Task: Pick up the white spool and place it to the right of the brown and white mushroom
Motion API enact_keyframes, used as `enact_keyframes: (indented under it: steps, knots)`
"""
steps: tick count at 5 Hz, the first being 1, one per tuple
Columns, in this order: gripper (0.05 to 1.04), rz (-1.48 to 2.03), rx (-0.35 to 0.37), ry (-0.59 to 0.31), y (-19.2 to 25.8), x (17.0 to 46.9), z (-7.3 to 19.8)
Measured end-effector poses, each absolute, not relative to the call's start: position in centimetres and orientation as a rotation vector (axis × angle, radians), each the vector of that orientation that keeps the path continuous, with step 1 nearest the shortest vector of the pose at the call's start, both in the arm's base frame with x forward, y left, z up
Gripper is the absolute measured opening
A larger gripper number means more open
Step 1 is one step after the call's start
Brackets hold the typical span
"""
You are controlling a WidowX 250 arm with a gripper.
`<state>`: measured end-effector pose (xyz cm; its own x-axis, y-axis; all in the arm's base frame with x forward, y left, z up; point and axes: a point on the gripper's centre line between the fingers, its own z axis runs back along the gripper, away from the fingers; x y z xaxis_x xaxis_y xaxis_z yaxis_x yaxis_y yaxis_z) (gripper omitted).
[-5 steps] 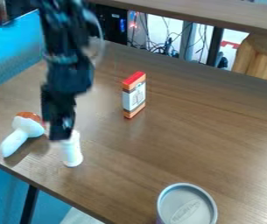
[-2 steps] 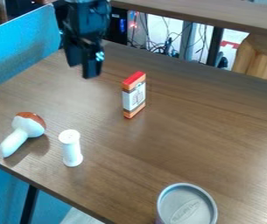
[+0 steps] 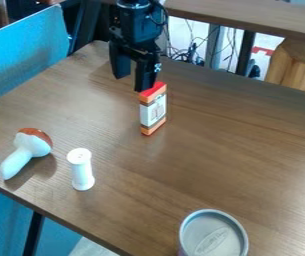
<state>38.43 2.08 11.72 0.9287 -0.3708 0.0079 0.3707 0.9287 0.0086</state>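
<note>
The fingers [image 3: 132,82] hang spread, grasping nothing, one tip at the box's top, perhaps touching. The box [image 3: 153,111] stands self-supported on its end; the cylinder [image 3: 82,171] rests on its base, the mushroom [image 3: 26,151] on its side.

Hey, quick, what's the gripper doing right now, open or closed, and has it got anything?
Gripper: open, fingers apart, holding nothing; in the picture it is nearest the upright red-topped box.
</note>
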Motion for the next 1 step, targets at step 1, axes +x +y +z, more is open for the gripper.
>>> enact_keyframes:
  steps: [1]
  knots:
    - [1.001, -0.369, 0.012, 0.001, 1.42, 38.24, 11.52]
